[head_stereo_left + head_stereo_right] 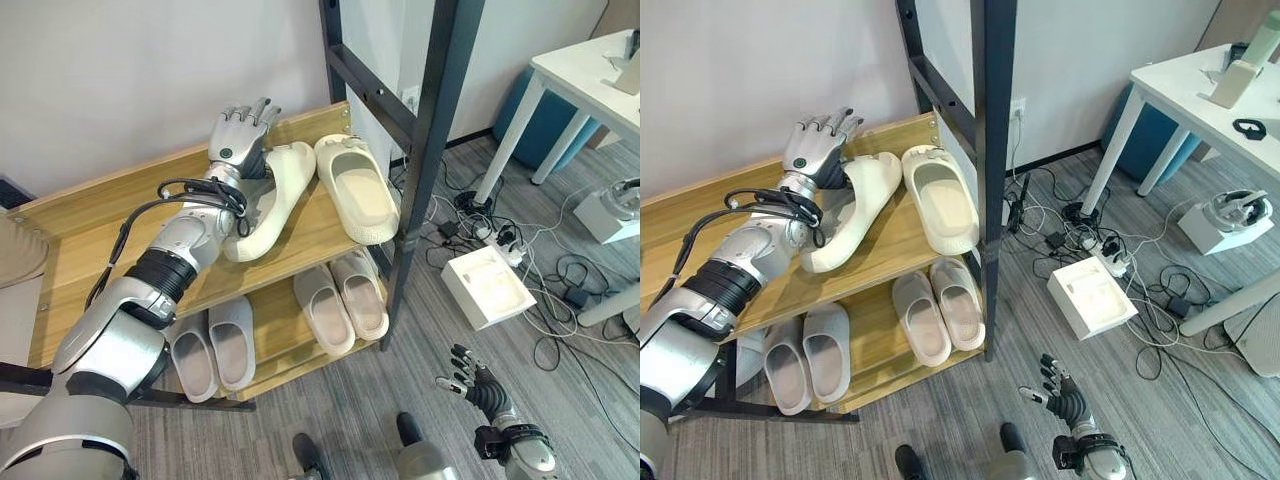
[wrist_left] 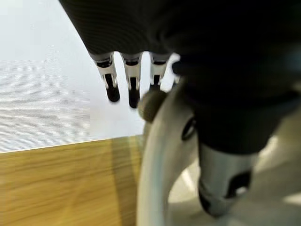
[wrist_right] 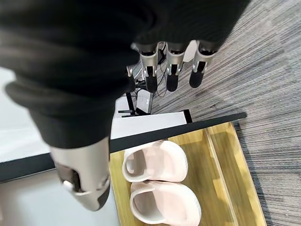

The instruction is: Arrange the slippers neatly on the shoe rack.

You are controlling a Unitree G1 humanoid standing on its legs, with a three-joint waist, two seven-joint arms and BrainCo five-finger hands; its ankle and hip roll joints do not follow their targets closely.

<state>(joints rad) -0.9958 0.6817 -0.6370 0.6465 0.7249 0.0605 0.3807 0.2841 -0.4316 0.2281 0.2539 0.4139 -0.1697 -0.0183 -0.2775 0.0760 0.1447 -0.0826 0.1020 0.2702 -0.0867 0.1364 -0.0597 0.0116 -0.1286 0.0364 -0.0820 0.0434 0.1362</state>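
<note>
On the top board of the wooden shoe rack [image 1: 90, 225] lie two cream slippers. The right one [image 1: 356, 187] lies flat with its opening up. The left one [image 1: 268, 203] is tipped onto its side and angled away from its mate. My left hand [image 1: 240, 133] rests at that slipper's far end by the wall, fingers [image 2: 113, 89] straight past the rim [image 2: 153, 165], thumb [image 2: 221, 188] on the inner side. My right hand [image 1: 478, 385] hangs low over the floor in front of the rack, fingers relaxed and holding nothing.
The lower shelf holds a grey pair [image 1: 212, 352] and a pinkish pair [image 1: 341, 298]. A black frame post [image 1: 432, 150] stands at the rack's right end. On the carpet to the right lie a white box [image 1: 488, 285] and cables [image 1: 560, 275], beside a white table [image 1: 590, 65].
</note>
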